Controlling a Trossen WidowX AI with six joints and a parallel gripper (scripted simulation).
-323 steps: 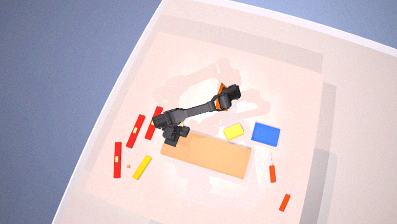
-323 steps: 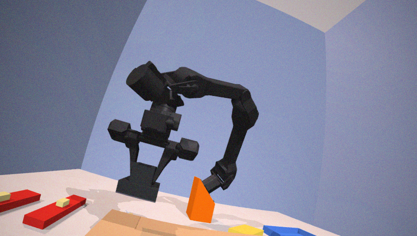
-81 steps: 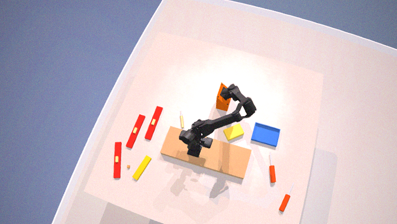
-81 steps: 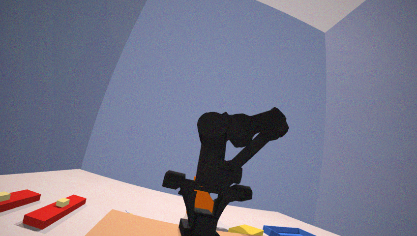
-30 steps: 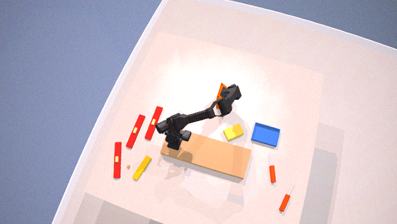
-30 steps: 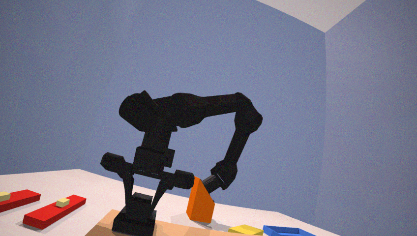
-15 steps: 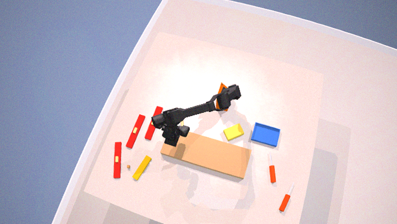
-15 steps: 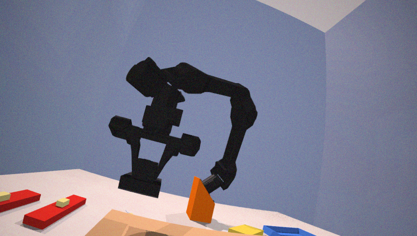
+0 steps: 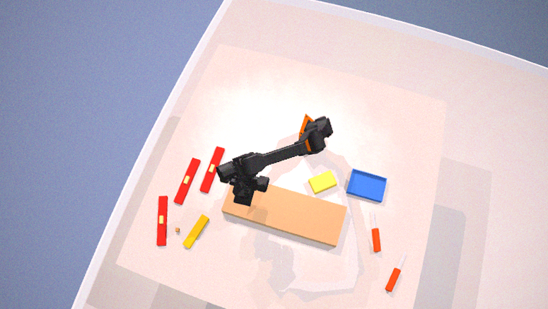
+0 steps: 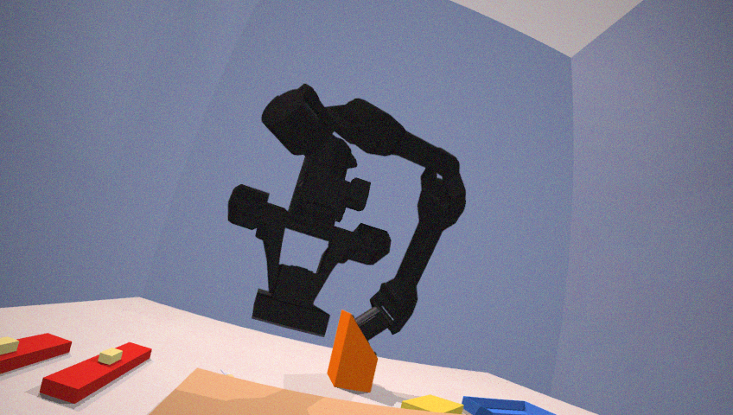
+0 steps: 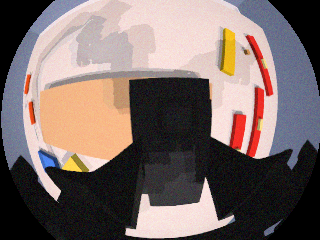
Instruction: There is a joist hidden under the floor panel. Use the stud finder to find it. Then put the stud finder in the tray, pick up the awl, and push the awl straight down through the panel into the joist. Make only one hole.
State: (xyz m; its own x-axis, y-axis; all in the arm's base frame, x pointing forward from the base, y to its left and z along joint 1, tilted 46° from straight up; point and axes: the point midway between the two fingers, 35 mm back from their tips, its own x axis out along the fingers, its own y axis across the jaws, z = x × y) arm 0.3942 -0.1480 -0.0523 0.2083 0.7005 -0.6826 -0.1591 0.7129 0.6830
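Note:
The floor panel [image 9: 297, 215] [image 10: 231, 393] [image 11: 80, 115] is a long tan board. My gripper [image 9: 245, 188] [image 10: 294, 289] [image 11: 172, 137] is shut on the stud finder [image 9: 242, 197] [image 10: 290, 313] [image 11: 170, 107], a black block with a raised grip. In the exterior view it is lifted clear of the panel and slightly tilted; in the top view it shows over the panel's left end. The blue tray [image 9: 366, 186] [image 10: 493, 399] [image 11: 47, 160] is empty, right of the panel. I cannot make out the awl; the arm covers part of the table behind the panel.
A yellow block [image 9: 322, 182] [image 10: 431, 403] lies between panel and tray. Two orange-red-handled tools [image 9: 375, 239] [image 9: 393, 279] lie at the right. Several red levels [image 9: 187, 180] [image 10: 98, 373], a yellow bar [image 9: 196, 231] [image 11: 228, 52] and a small brown cube [image 9: 177, 229] lie at the left.

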